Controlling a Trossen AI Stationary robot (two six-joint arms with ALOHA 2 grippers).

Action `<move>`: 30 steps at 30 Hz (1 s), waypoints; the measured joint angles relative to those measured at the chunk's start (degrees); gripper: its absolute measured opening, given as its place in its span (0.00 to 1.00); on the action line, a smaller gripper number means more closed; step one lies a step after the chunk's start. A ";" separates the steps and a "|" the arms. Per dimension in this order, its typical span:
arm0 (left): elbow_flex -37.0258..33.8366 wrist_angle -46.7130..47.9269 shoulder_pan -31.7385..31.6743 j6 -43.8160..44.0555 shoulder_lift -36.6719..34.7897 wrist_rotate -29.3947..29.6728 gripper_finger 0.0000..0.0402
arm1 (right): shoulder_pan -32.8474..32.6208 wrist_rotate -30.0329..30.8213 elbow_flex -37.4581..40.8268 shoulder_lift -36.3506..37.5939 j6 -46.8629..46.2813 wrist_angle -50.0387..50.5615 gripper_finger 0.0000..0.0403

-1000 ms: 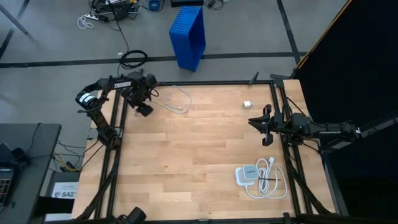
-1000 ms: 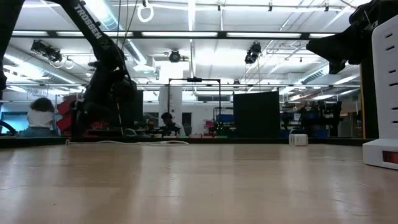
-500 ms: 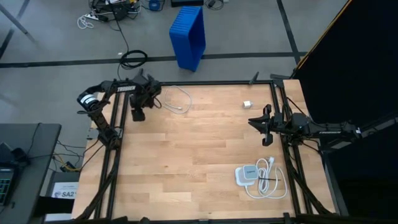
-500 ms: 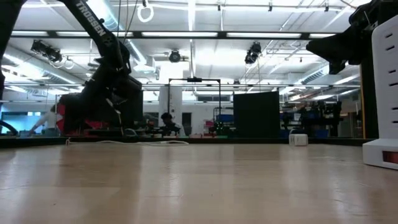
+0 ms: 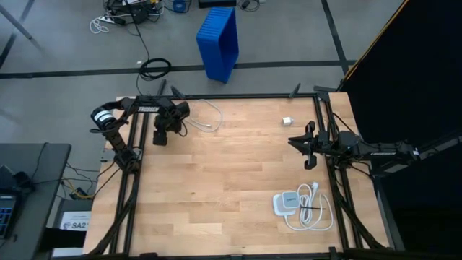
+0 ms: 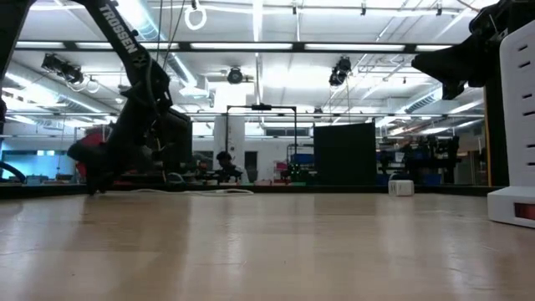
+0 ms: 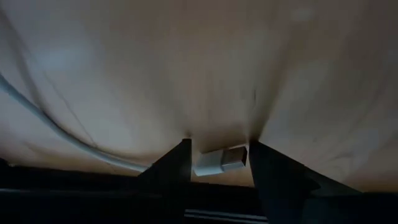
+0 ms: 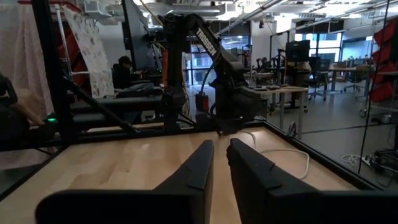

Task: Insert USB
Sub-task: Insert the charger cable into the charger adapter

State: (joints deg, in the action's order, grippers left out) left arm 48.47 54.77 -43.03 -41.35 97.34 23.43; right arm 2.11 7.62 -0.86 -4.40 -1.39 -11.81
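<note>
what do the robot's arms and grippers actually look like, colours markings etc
Both arms are dark, near black, built of jointed tube-like links. The left arm carries white TROSSEN lettering along one link and a white band near its elbow. Each ends in two flat, tapering dark fingers: left gripper, right gripper. The right arm shows no readable marking.

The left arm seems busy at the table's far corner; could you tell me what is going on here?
The left gripper is down at the table's far-left corner, its jaws open on either side of the plug of the USB, not yet closed on it. The cable loops beside it. The right gripper waits shut at the right edge, above bare table.
</note>
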 joint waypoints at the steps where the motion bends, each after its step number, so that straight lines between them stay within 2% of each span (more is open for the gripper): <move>1: 0.00 0.07 0.00 -0.19 0.00 0.08 0.36 | 0.00 0.00 0.00 0.01 0.00 0.00 0.06; 8: 3.35 3.79 0.05 2.90 0.02 0.93 0.33 | 0.02 0.02 0.00 0.02 0.07 0.00 0.07; 15: 5.31 8.03 0.81 2.17 0.02 2.05 0.33 | 0.02 0.13 0.00 0.00 0.07 -0.02 0.10; 23: 5.27 7.77 0.79 -8.02 0.02 2.11 0.33 | 0.02 0.17 0.00 0.02 0.04 -0.04 0.09; 30: 1.52 1.59 0.48 -11.27 0.02 2.12 0.33 | 0.02 0.22 -0.02 0.00 0.04 -0.04 0.06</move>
State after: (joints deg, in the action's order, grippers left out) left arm 49.99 56.36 -42.55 -52.62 97.36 25.54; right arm 2.13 7.84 -0.89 -4.40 -1.34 -11.86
